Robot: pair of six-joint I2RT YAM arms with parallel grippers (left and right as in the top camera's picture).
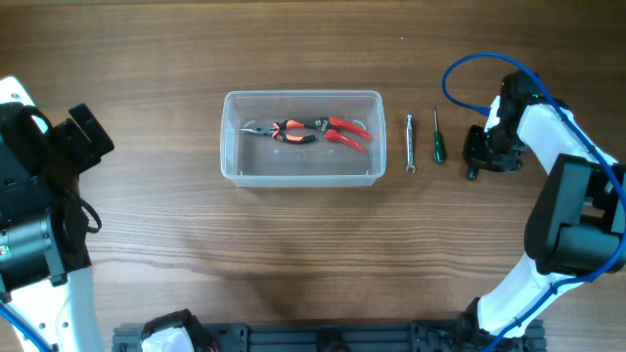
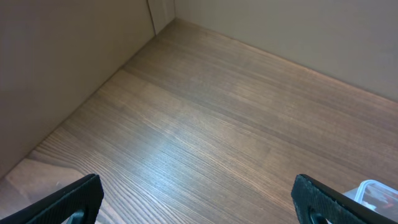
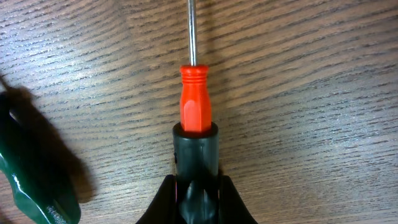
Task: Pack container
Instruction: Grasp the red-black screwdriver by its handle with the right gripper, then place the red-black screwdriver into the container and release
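Note:
The clear plastic container (image 1: 231, 172) sits mid-table. It holds black-and-orange pliers (image 1: 287, 131) and red-handled pliers (image 1: 347, 132). My right gripper (image 1: 486, 152) is at the right of the table. In the right wrist view it (image 3: 196, 186) is shut on the black end of an orange-and-black screwdriver (image 3: 195, 106) that lies on the wood. The screwdriver is hidden under the gripper in the overhead view. My left gripper (image 1: 86, 137) is at the far left, open and empty (image 2: 202, 208). A corner of the container (image 2: 375, 188) shows in the left wrist view.
A silver wrench (image 1: 410, 143) and a green-handled screwdriver (image 1: 437, 137) lie side by side between the container and my right gripper. The green handle (image 3: 28, 177) also shows left of the held screwdriver. A blue cable (image 1: 460, 68) loops over the right arm.

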